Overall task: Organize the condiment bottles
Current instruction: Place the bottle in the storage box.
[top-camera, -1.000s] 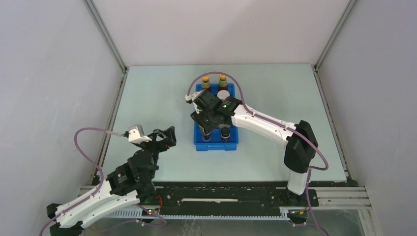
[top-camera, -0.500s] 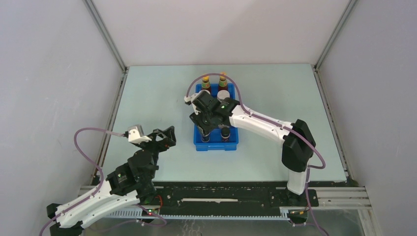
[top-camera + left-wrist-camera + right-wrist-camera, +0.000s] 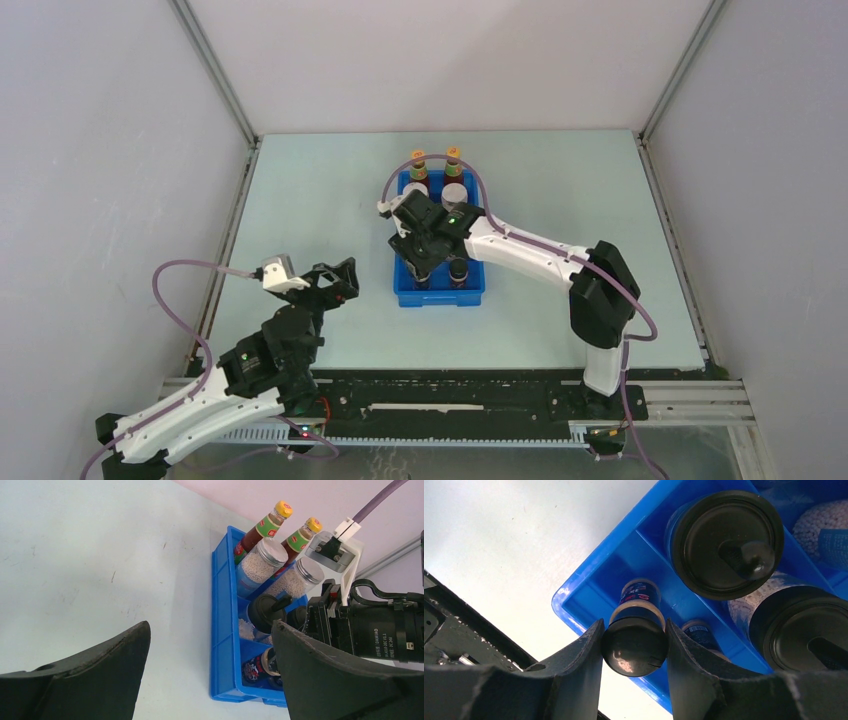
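The blue compartmented tray [image 3: 440,298] sits toward the back middle of the table and holds all eight condiment bottles in pairs. At the tray's far end stand the two red sauce bottles [image 3: 261,528] with yellow caps and green neck bands. The next row toward the arms holds the two clear jars with grey lids [image 3: 270,554] and blue labels, filled with pale granules. In the third row stand the two pale jars with black lids [image 3: 726,542], side by side. The tray's near end holds the two tiny dark jars. The right gripper [image 3: 634,647] reaches down over the tray's near left cell, and its jaws are clamped on the black cap of one tiny dark jar [image 3: 639,596]. That jar is upright, with its body down inside the cell, though whether its base rests on the tray floor cannot be told. The second tiny dark jar [image 3: 698,630] stands free in the near right cell, just beside the held one. The left gripper [image 3: 335,278] hovers over bare table well to the left of the tray's near corner. Its jaws stand wide apart and hold nothing, and its wrist camera looks along the tray's left wall.
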Robot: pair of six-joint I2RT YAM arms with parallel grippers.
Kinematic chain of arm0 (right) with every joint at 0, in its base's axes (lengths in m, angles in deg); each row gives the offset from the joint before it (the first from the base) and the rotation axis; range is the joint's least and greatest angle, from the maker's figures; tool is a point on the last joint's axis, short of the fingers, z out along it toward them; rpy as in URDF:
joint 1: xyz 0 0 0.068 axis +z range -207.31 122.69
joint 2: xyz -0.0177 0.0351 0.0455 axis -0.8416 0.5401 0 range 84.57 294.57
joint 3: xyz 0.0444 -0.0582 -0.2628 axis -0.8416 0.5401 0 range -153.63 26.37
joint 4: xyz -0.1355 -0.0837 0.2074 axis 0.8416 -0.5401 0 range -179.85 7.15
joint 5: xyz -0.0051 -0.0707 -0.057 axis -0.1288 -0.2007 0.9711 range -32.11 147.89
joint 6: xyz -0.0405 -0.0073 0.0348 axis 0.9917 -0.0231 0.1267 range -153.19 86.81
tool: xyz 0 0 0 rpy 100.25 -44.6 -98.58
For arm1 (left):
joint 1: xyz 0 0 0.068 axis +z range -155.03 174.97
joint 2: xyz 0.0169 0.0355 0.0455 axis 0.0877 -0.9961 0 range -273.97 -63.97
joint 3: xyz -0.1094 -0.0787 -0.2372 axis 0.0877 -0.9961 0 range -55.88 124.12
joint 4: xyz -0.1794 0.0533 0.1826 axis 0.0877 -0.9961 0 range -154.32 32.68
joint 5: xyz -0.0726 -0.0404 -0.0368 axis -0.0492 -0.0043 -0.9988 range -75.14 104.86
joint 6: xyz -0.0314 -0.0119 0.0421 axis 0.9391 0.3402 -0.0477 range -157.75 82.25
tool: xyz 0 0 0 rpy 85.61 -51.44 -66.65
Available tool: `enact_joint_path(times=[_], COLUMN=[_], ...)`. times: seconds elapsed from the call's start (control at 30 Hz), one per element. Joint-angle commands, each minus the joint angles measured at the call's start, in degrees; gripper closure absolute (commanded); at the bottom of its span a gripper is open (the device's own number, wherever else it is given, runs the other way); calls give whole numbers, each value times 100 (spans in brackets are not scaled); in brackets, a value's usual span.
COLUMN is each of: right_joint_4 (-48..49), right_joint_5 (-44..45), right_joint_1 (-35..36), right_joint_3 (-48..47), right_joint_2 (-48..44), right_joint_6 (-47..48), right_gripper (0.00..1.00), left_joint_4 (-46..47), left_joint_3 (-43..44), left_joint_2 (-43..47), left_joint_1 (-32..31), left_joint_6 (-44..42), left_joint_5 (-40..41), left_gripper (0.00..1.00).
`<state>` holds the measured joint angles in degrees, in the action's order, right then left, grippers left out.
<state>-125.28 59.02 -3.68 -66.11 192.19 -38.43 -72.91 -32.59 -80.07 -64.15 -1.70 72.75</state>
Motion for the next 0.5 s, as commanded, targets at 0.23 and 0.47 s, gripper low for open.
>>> enact_joint_path(times=[0.23,0.47], right_joint_4=[344,396], right_joint_5=[-8,19], right_joint_1=[-98,-107], right_joint_3=[130,182], right_joint_2=[18,23], right_joint_6=[27,14], right_gripper=[100,100], left_joint_4=[78,75], left_joint_3=[-114,-123], left_joint_2=[-8,5], left_joint_1=[-21,-21], left_joint_6=[78,78], left_joint_5=[153,153], left_gripper=[5,6])
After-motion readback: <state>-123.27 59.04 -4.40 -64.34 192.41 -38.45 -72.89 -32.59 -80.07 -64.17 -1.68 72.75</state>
